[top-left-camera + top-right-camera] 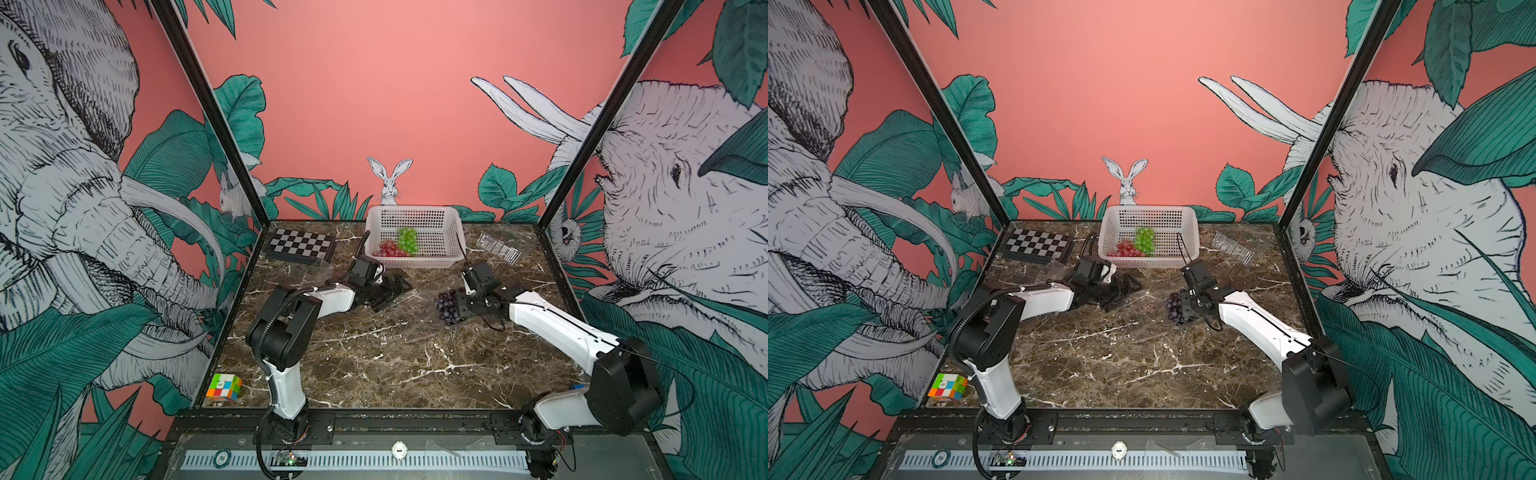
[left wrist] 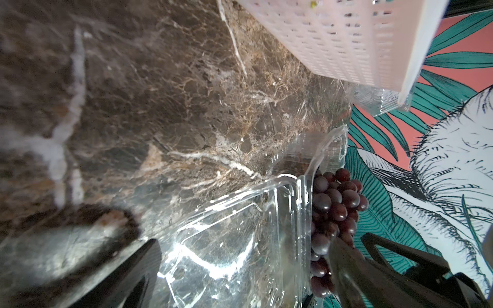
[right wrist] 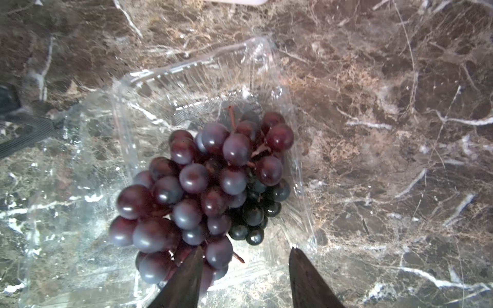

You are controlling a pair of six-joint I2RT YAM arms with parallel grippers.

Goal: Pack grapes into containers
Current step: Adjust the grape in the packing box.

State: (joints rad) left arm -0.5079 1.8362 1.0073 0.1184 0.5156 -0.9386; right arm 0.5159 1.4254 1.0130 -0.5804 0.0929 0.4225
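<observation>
one dark bunch (image 3: 202, 186) overhangs the punnet (image 3: 192, 63) rim; right fingers (image 3: 184, 280) apart, left fingers (image 2: 144, 264) wide; a snag could drag it out.

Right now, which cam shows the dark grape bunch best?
Right wrist: the dark grape bunch fills the frame from above, lying in the clear container. Both top views show it small and distant. Left wrist sees only its side, partly behind plastic.
</observation>
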